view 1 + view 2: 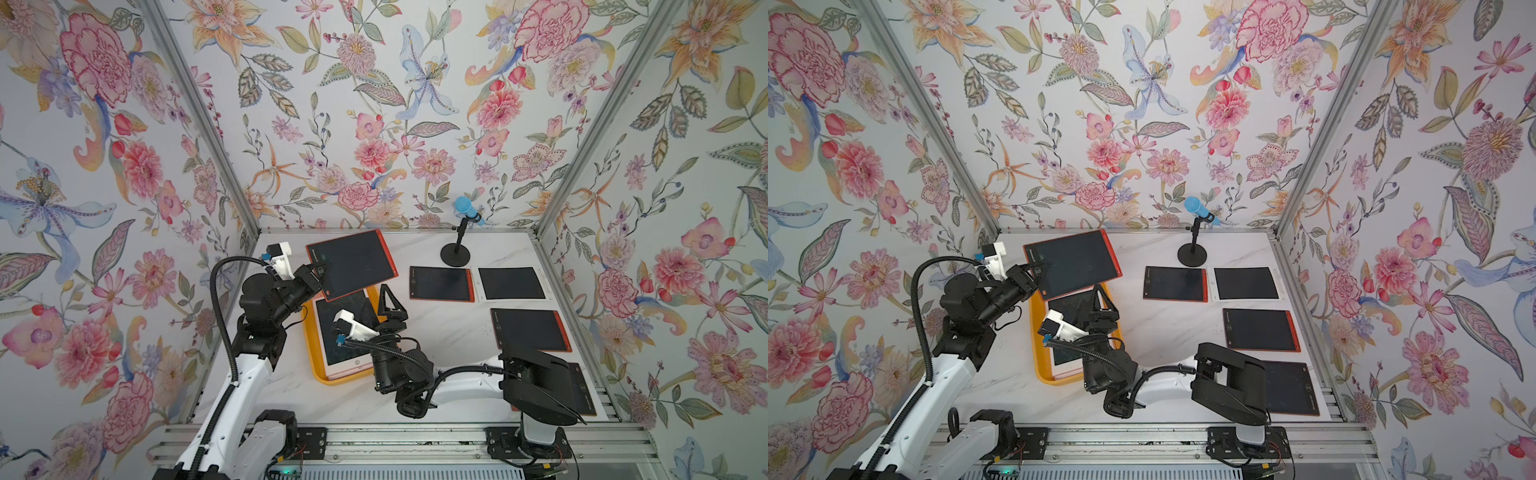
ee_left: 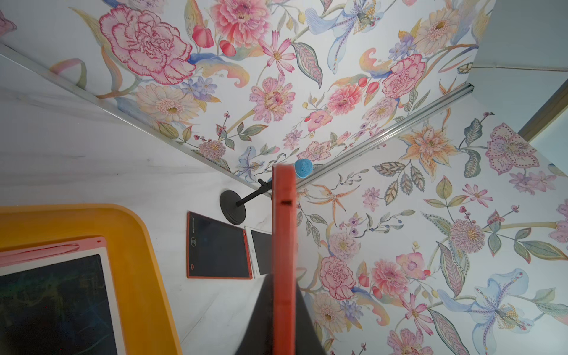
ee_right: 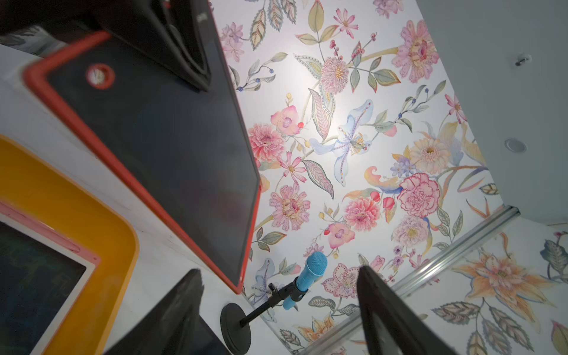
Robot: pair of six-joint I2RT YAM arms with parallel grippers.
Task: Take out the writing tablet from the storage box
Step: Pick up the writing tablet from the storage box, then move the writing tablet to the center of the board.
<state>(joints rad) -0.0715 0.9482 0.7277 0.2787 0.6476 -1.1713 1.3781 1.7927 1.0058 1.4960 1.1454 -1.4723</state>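
1. My left claw (image 1: 319, 269) is clamped on the red-framed, dark-screened writing tablet (image 1: 353, 264), which is up above the far end of the shallow yellow-orange plastic storage box (image 1: 308, 345).
2. My right claw (image 1: 390, 309) is wide open and empty.
3. Left to do: set it on the table. A pink-white tablet (image 1: 336, 357) lies in the box.

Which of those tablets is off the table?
The red-framed tablet pinched by the left claw, tilted above the yellow storage box; the rest lie flat.

TOP VIEWS: you look steeply down from high up, whole table (image 1: 449, 324) in the frame's lower half, both nearly equal | LEFT WRIST: close, low, edge-on along red-framed tablet (image 2: 284, 246) | RIGHT WRIST: close, low, tilted upward | WRISTS SHARE: storage box (image 2: 144, 261) corner, microphone (image 3: 315, 270)
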